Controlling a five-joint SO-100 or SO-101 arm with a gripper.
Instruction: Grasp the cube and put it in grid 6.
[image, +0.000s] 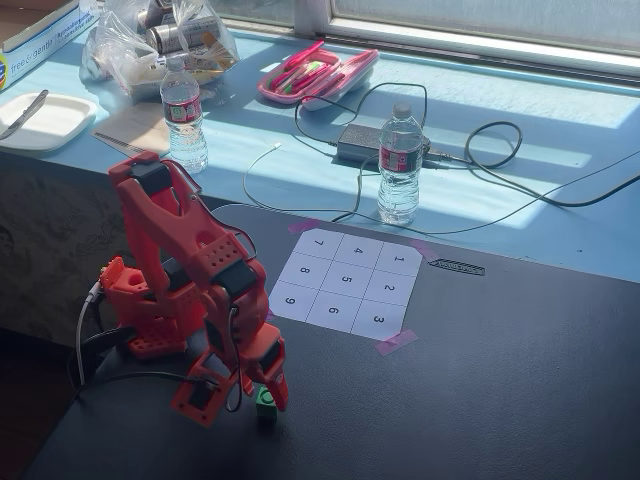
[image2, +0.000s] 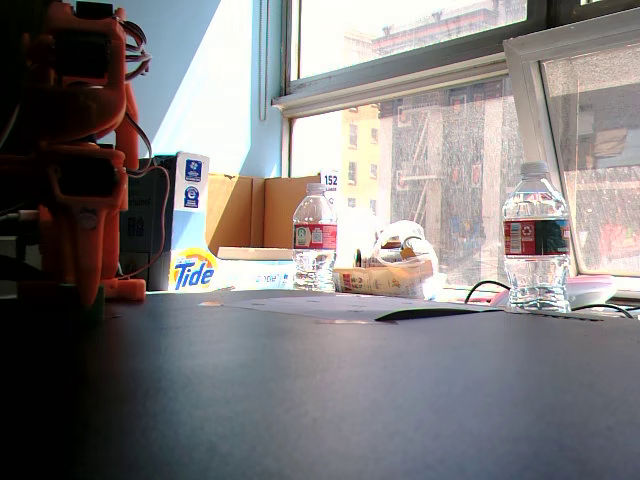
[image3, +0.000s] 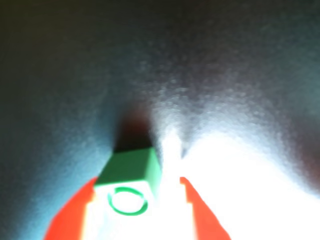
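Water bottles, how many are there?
2. One bottle stands on the blue sill beside the plastic bag; the other bottle stands behind the numbered sheet.

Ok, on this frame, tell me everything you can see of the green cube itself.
The cube is small, bright green, looks like matte plastic, with a ring mark on the face turned to the wrist camera. It sits upright on the dark table, well short of the numbered sheet, between the red fingers of the gripper. One finger seems against it, the other apart. In a fixed view it peeks out below the gripper.
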